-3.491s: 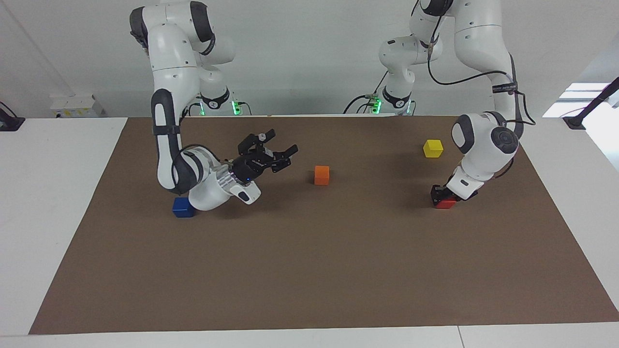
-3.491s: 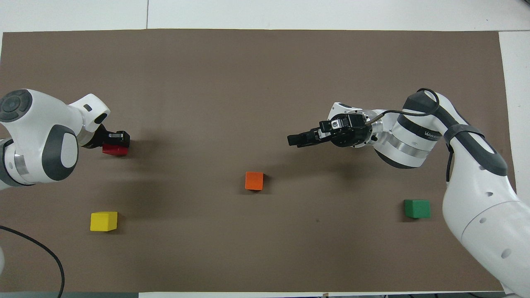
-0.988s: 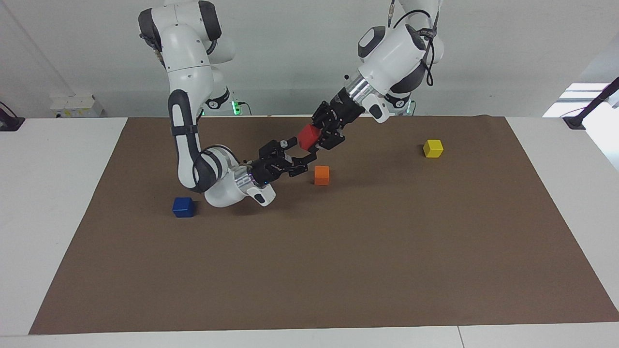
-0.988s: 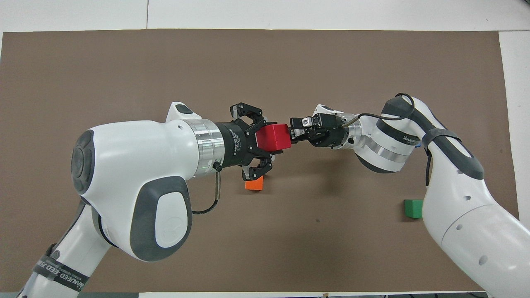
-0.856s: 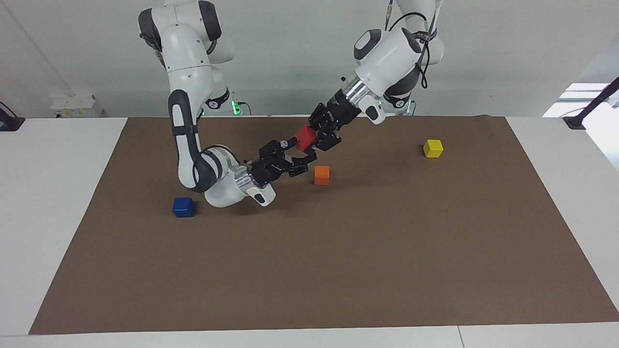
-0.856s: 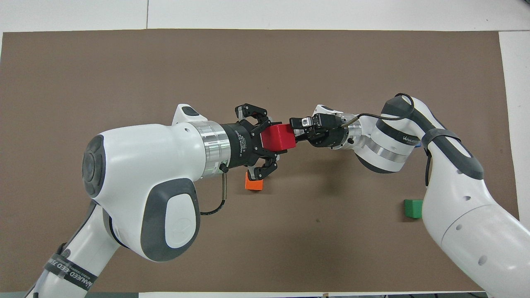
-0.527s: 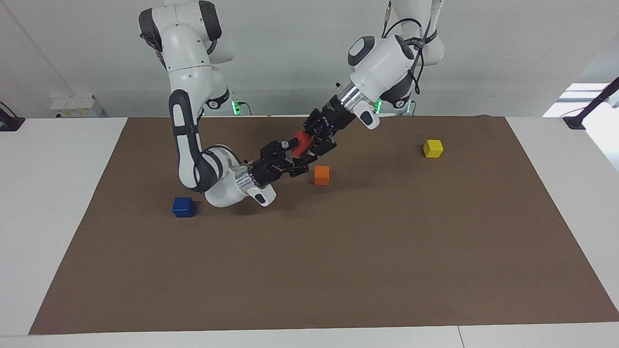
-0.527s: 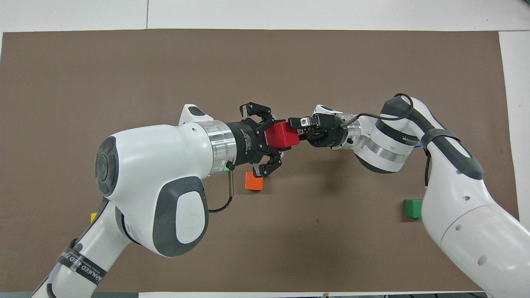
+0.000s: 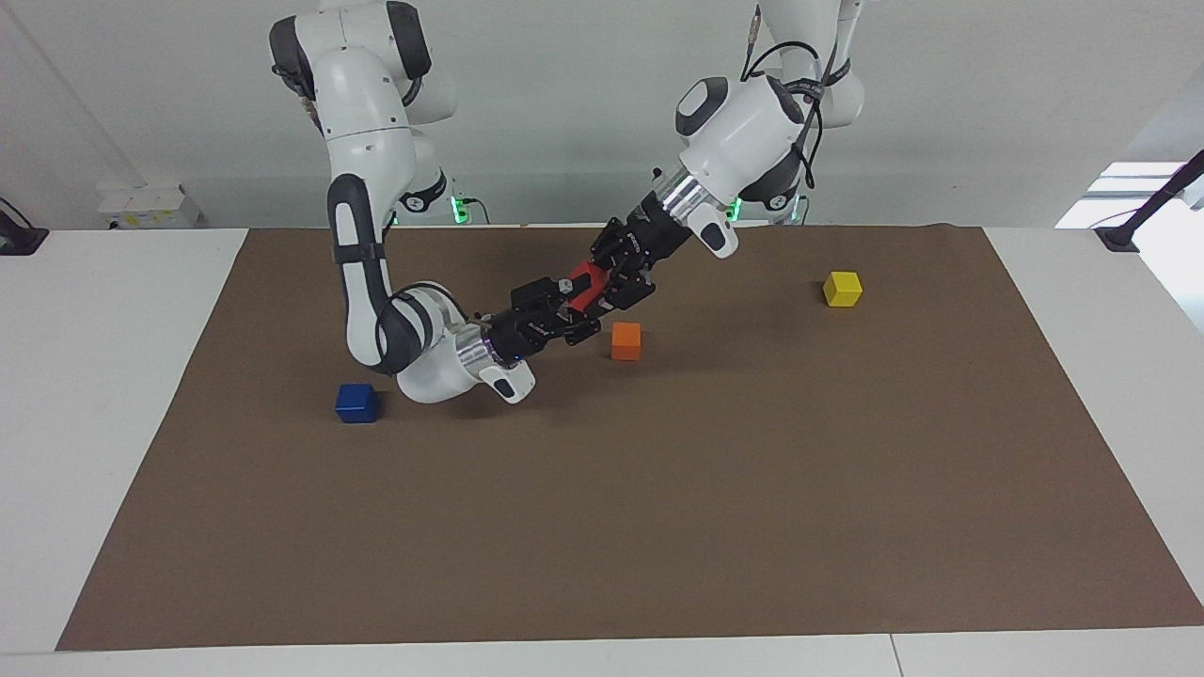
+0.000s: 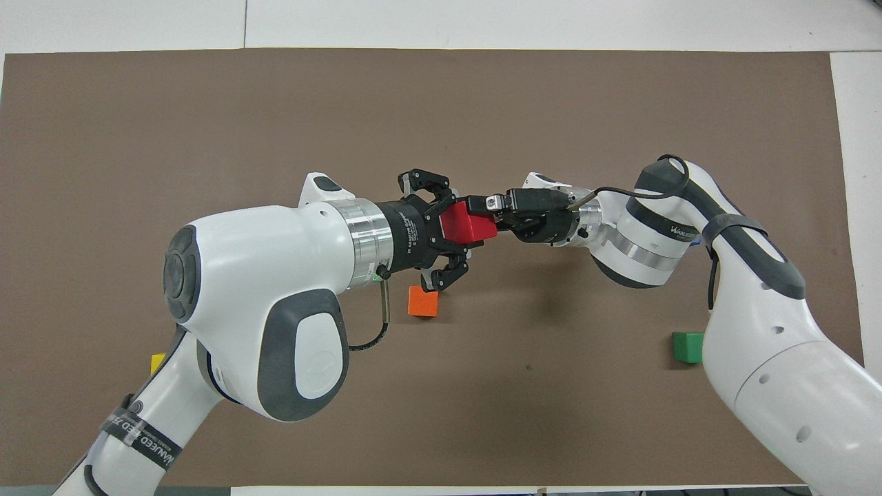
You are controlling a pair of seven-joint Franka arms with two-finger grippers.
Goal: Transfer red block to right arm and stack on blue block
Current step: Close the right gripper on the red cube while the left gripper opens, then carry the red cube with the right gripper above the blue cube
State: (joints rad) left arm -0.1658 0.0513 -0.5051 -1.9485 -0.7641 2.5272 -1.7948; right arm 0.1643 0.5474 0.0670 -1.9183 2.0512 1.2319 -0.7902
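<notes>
The red block (image 9: 584,281) (image 10: 468,227) hangs in the air over the middle of the brown mat, high above the orange cube. My left gripper (image 9: 596,280) (image 10: 455,228) is shut on it from the left arm's end. From the other end my right gripper (image 9: 575,298) (image 10: 482,222) is closing its fingers on the same block. Only the left gripper holds it so far. The blue block (image 9: 356,402) sits on the mat toward the right arm's end, beside the right arm's wrist. The right arm hides it in the overhead view.
An orange cube (image 9: 625,340) (image 10: 422,302) lies on the mat well below the two grippers. A yellow cube (image 9: 842,289) (image 10: 158,362) sits toward the left arm's end. A green cube (image 10: 687,346) lies near the right arm's base. The brown mat (image 9: 658,527) covers the table.
The left arm brought the red block across from its own end into the right gripper. Within the last second the right gripper's open fingers began closing on the block.
</notes>
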